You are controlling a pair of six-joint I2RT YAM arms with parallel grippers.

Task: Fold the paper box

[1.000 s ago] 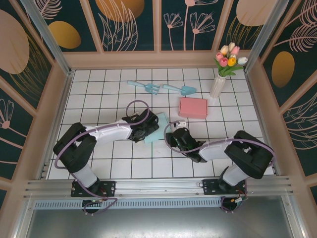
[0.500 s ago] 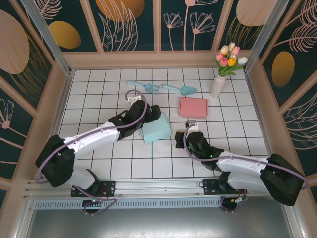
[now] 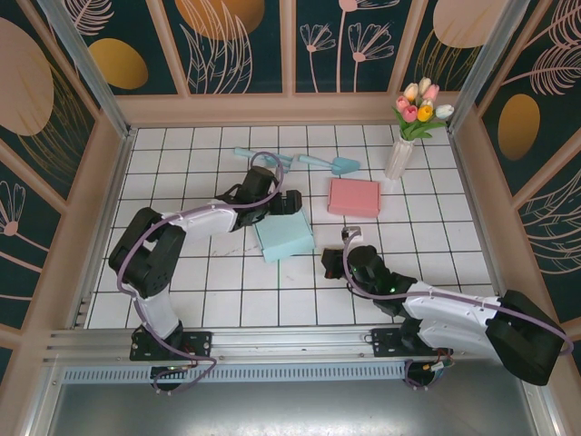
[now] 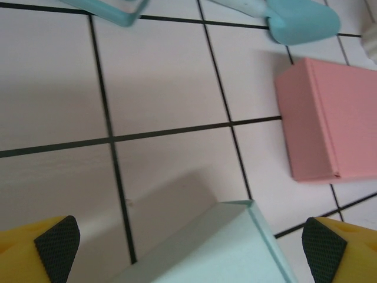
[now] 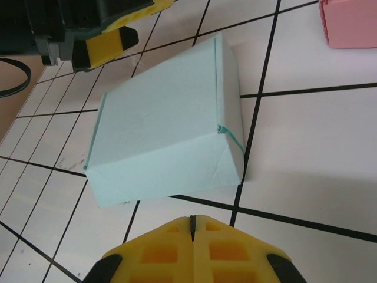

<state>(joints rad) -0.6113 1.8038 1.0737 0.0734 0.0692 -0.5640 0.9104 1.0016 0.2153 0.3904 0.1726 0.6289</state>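
Observation:
The paper box [image 3: 284,236] is a mint-coloured, closed box lying flat on the tiled table. In the right wrist view the box [image 5: 165,130] shows its lid and a folded end flap. My left gripper [image 3: 283,203] hovers at the box's far edge, open wide. Its black-padded fingers [image 4: 56,242] stand to either side of the box corner [image 4: 235,247] without touching it. My right gripper [image 5: 191,221] is shut with nothing in it, a short way off the box's near side. In the top view that right gripper [image 3: 329,261] lies to the right of the box.
A pink closed box [image 3: 354,197] lies right of the mint one, with a white vase of tulips [image 3: 399,154] behind it. A blue toy fork [image 3: 263,159] and trowel [image 3: 331,164] lie at the back. Wooden walls ring the table.
The right gripper has closed and drawn back from the box toward the near right. The left arm has swung so that its open gripper sits at the box's far edge.

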